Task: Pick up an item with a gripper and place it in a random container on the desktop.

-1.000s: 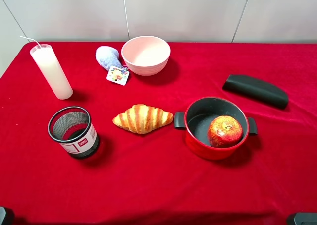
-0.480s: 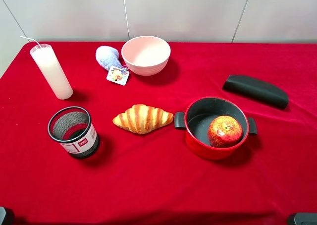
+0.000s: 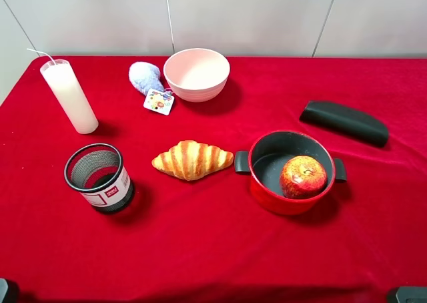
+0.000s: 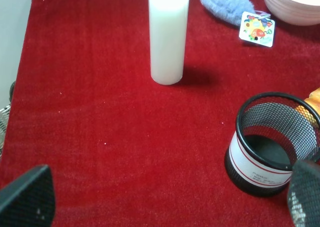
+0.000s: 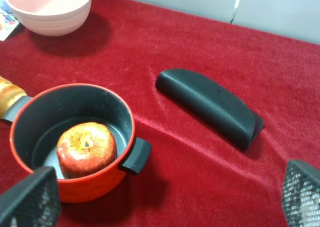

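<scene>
The red and yellow apple (image 3: 303,176) lies inside the red pot (image 3: 267,199) with a dark grey inside, right of centre on the red cloth desktop (image 3: 213,249). The right wrist view shows the apple (image 5: 86,148) in the pot (image 5: 95,184), stem dimple up. My right gripper (image 5: 165,197) is open and empty, back from the pot, its fingertips (image 5: 30,202) wide apart. My left gripper (image 4: 165,202) is open and empty near the front left of the table, with a fingertip (image 4: 27,199) at each side of its view.
A croissant (image 3: 192,159) lies left of the pot. A black mesh cup (image 3: 99,177) stands front left, a white candle (image 3: 69,96) back left. A blue plush (image 3: 145,77) and pink bowl (image 3: 197,73) are at the back. A black case (image 3: 343,121) lies back right.
</scene>
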{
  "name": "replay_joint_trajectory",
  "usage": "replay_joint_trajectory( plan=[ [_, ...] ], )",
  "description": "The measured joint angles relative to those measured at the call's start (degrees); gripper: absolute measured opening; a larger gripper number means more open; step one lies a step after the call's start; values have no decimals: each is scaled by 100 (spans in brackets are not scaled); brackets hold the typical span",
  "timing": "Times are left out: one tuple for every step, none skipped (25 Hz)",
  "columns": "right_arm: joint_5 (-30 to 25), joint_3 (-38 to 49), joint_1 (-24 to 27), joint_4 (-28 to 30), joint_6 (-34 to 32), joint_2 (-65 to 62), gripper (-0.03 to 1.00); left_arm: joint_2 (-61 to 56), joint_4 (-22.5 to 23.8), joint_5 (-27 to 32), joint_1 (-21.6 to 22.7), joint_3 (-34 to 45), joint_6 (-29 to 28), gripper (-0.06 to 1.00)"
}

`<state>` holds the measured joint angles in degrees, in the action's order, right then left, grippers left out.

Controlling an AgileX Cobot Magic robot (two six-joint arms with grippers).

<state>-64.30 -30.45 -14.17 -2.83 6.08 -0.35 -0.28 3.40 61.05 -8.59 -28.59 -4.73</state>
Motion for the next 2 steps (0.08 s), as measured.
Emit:
replay_joint_trajectory(
  plan=[
    [0,0,0,0,-11,0,69,0,0,0,0,0,0,90],
    [0,0,0,0,-15,0,69,0,0,0,0,0,0,90]
  ],
)
